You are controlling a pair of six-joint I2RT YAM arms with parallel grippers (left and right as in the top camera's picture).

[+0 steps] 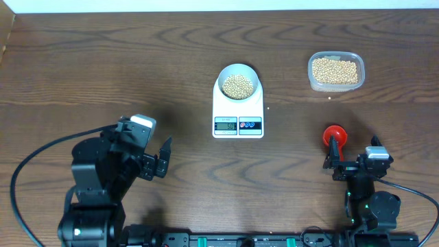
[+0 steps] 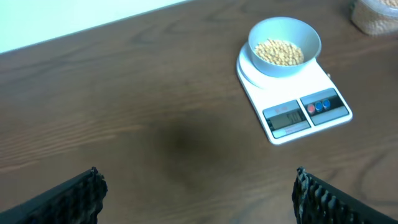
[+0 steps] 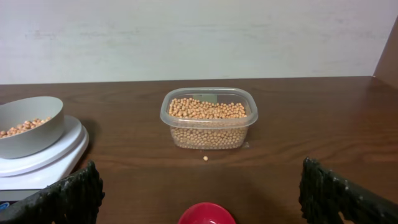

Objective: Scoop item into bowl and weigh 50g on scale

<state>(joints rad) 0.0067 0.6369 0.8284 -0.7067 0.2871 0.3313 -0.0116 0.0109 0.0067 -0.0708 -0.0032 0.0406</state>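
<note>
Lying in the small round pale-blue bowl (image 1: 223, 77) on the flat white digital scale (image 1: 238, 114) toward the table's (image 1: 103, 62) far edge, the small round tan beans (image 1: 238, 85) are judged light, hard and roll-prone, best gathered with the red scoop (image 1: 334, 134), while left gripper (image 1: 162, 159) and right gripper (image 1: 335, 160) are spread wide, empty.

Table (image 1: 82, 62) under my arms is dark wood grain, smooth with a soft sheen, can't tell if it's real wood or laminate. Scale (image 1: 238, 110) is smooth white plastic, a bit glossy. Bowl (image 2: 283, 70) looks matt and smooth, pale blue. Beans (image 3: 208, 109) are dull tan, smooth-skinned. Tub (image 3: 210, 123) is clear plastic, slightly cloudy. Scoop (image 1: 334, 134) is shiny red plastic. Pads (image 2: 74, 199) on my left gripper (image 2: 196, 193) and right gripper (image 3: 199, 193) are black, matt, rough and kinda ribbed.
</note>
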